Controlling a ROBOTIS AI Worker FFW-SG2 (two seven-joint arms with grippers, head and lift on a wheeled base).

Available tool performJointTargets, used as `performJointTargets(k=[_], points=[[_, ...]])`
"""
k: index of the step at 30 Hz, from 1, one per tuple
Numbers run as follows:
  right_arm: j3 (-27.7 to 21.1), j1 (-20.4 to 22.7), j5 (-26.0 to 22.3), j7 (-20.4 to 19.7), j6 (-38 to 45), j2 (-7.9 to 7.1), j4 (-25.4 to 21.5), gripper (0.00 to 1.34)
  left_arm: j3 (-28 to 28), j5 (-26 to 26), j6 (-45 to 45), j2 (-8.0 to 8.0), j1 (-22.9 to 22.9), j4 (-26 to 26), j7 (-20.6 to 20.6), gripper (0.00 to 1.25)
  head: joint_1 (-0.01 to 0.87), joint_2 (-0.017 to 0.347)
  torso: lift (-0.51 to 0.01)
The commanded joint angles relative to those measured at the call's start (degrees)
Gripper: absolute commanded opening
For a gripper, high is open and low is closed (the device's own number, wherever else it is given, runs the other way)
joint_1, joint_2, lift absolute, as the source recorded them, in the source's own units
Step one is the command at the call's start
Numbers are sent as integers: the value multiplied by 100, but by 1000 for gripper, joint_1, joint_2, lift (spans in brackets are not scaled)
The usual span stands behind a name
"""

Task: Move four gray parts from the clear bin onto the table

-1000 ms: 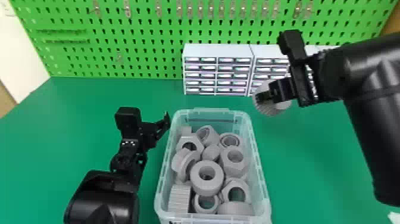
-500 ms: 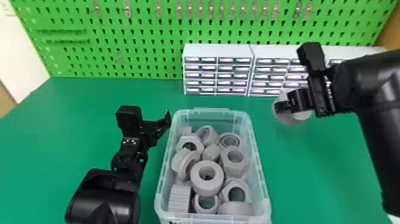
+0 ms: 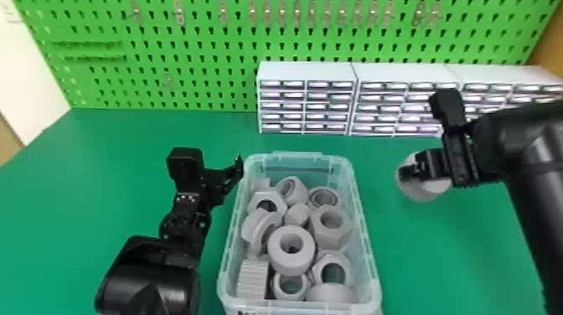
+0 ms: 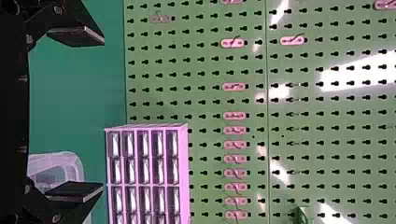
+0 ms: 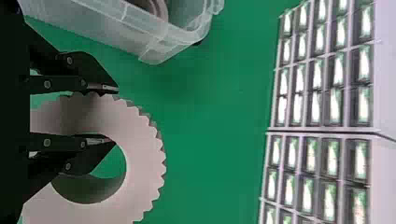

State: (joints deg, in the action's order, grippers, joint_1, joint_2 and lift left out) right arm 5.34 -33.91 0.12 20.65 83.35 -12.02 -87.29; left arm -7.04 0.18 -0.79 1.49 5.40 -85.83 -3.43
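You get bright, fairly even light across the green surface (image 3: 83,188). In your left wrist view, white glare streaks the pegboard (image 4: 210,70); in your right, drawer fronts (image 5: 335,105) glint and shade darkens the toothed gray ring's inside wall (image 5: 88,190).

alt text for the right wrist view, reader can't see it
The right gripper pinches a toothed gray ring, one finger in its hole, one outside, over the green table; beyond are the clear bin and drawer cabinets.
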Motion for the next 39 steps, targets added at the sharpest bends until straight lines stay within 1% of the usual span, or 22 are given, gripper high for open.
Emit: performJointTargets(k=[1,8,20,30,39], points=[[46,33,-12,0,-117,-2,336,302,-17,0,0,0,13,13,0,1068,693,72,-52],[98,68,-3,0,-205,-11,731,302,-35,9,0,-9,22,22,0,1068,693,72,-52],[125,121,129,0,-354,-11,1267,302,-43,9,0,0,31,31,0,1068,693,72,-52],[116,147,173,0,-398,-11,1505,302,-52,9,0,-9,31,31,-9,1068,693,72,-52],[142,147,190,0,-398,-11,1584,302,-61,18,0,0,31,40,-9,1068,693,72,-52]])
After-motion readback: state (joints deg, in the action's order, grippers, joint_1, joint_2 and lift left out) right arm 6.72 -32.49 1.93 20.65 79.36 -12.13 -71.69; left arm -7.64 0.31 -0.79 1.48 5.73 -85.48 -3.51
